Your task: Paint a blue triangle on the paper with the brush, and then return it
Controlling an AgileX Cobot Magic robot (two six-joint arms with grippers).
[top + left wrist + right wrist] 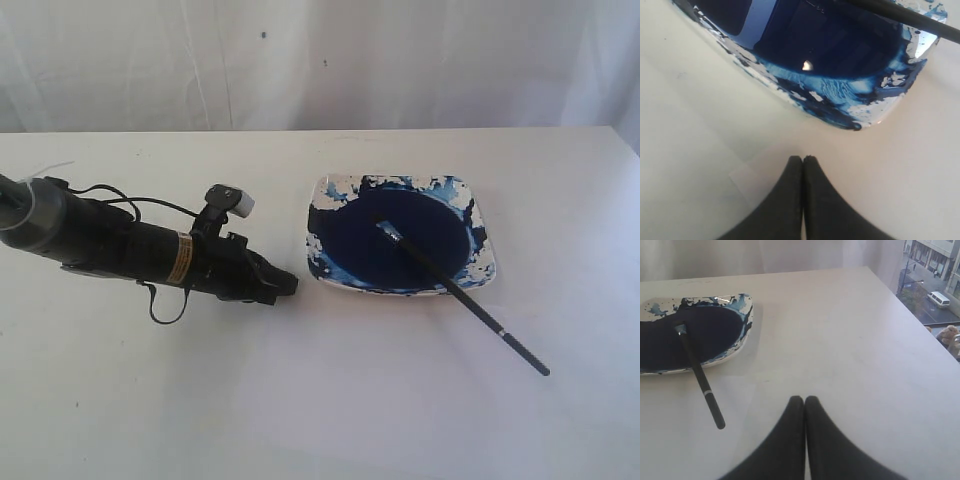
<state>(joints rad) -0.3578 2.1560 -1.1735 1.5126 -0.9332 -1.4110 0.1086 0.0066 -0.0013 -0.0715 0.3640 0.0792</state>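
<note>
Nearest: bare white matte table (300, 400), flat, no texture. Can't tell a paper sheet apart from the tabletop, white on white.

Brush (470, 305): thin straight black stick lying diag., handle end nearest on the table to the dish's front right, shaft crossing the front rim, small silver ferrule + blue-stained bristles resting in the paint. Nothing grips it.

Left end effector (290, 284): black, tapered, low over the table just left of the dish. In the wrist view the two curved matte fingers are pressed tip to tip, holding nothing. Arm behind it is a black cylinder w/ a yellow label, loose black cables and a small cam w/ white cap on top; its rear is cut off at the frame edge.

Dish (478, 205): shallow rounded-square, glossy white, rim smeared w/ streaky lt/mid blue. Paint pool (385, 245): round, dark navy, wet sheen.

Right end effector (804, 398): seen only in its own wrist view, same black fingers closed together, empty, over bare table beside the dish; arm isn't in the exterior view.

Farthest: wrinkled white curtain (300, 60); the street past the table edge is blurry.
</note>
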